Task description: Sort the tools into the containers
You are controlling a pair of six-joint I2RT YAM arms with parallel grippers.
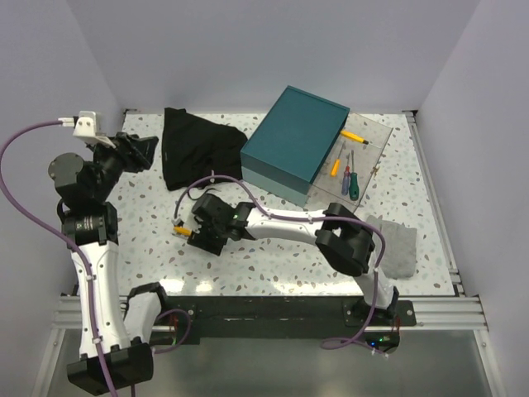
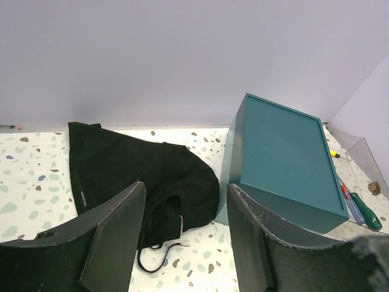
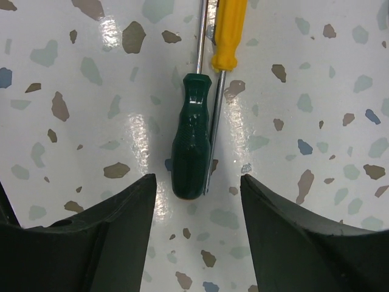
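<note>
The white speckled terrazzo table (image 1: 273, 269) carries a floppy black fabric bag (image 1: 194, 149) at far left. Beside it stands a dark-teal rectangular hard case (image 1: 293, 136), with a clear plastic rectangular box (image 1: 378, 135) against its right. A folded grey cloth (image 1: 402, 248) lies near right. Mid-table, 2 screwdrivers lie head-to-tail: a green-handled screwdriver (image 3: 191, 146) and a yellow-handled screwdriver (image 3: 228, 30).

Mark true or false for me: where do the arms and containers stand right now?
The right gripper is open over the dark green-handled screwdriver. True.
The yellow-handled screwdriver lies inside the floppy black fabric bag. False: it lies on the speckled table beside the green one.
The dark-teal rectangular hard case is closed. True.
The left gripper holds a tool. False: it is open and empty.
</note>
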